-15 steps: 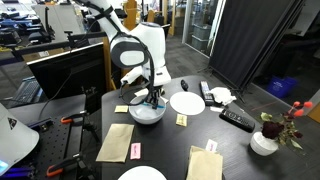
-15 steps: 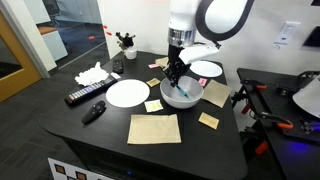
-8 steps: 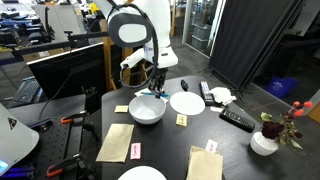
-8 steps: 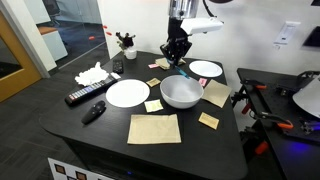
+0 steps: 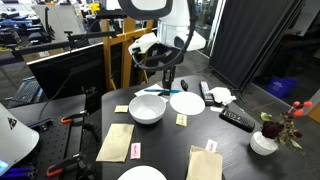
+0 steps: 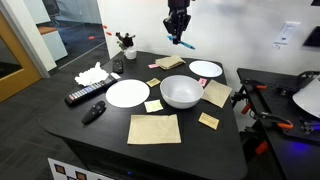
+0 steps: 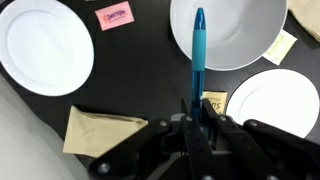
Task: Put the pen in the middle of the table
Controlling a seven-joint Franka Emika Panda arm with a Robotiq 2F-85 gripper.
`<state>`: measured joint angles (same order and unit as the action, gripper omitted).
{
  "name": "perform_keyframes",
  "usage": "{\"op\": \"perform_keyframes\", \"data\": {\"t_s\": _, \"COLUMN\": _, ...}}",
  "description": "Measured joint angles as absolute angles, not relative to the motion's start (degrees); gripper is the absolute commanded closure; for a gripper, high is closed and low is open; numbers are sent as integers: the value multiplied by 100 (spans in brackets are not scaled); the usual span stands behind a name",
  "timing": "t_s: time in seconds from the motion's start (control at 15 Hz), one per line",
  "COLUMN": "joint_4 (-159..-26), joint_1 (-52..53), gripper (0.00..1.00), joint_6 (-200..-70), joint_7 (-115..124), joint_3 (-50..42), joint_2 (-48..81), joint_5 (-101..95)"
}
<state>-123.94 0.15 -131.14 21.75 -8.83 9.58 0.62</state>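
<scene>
The big dark table [image 6: 100,132] lies far below the pincer [image 6: 179,33], which hangs high in the air above it. A white bowl [image 6: 181,92] sits on the table under the pincer and a bit to the front of it. In the wrist view the bowl [image 7: 240,30] shows just ahead of the pincer [image 7: 196,120]. One white plate [image 7: 45,45] lies off to one side of the pincer and another white plate [image 7: 270,100] lies close on its other side. A brown napkin [image 7: 105,130] lies flat near the pincer, on the same side as the first plate. The pincer is closed tight on the blue pen [image 7: 198,55] and squeezes it between its two fingers. The pen is up in the air and does not touch the table. In the wrist view its long side runs straight out from the fingers. The pen is stuck in the grip partway along and one end points away from the pincer, over the bowl. In an exterior view the pen [image 6: 184,42] sticks out just below the pincer and leans to one side. A small pink sweetener packet [image 7: 115,14] lies on the table farther ahead, between the bowl and the first plate.
</scene>
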Motion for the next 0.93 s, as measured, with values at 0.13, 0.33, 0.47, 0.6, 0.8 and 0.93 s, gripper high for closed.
{"op": "perform_keyframes", "data": {"t_s": 0.13, "joint_4": -12230, "joint_1": -95, "gripper": 88, "joint_6": -12979, "joint_7": 1962, "joint_3": -883, "joint_2": 1015, "joint_5": 30}}
{"op": "perform_keyframes", "data": {"t_s": 0.33, "joint_4": -12195, "joint_1": -98, "gripper": 88, "joint_6": -12973, "joint_7": 1938, "joint_3": -865, "joint_2": 1080, "joint_5": 27}}
{"op": "perform_keyframes", "data": {"t_s": 0.47, "joint_4": -12190, "joint_1": -97, "gripper": 97, "joint_6": -12973, "joint_7": 1937, "joint_3": -856, "joint_2": 1100, "joint_5": 27}}
{"op": "perform_keyframes", "data": {"t_s": 0.6, "joint_4": -12190, "joint_1": -105, "gripper": 97, "joint_6": -12974, "joint_7": 1935, "joint_3": -848, "joint_2": 1109, "joint_5": 32}}
{"op": "perform_keyframes", "data": {"t_s": 0.8, "joint_4": -12082, "joint_1": -143, "gripper": 97, "joint_6": -12974, "joint_7": 1699, "joint_3": -812, "joint_2": 1160, "joint_5": 105}}
{"op": "perform_keyframes", "data": {"t_s": 0.93, "joint_4": -11932, "joint_1": -175, "gripper": 97, "joint_6": -12972, "joint_7": 1464, "joint_3": -791, "joint_2": 1250, "joint_5": 132}}
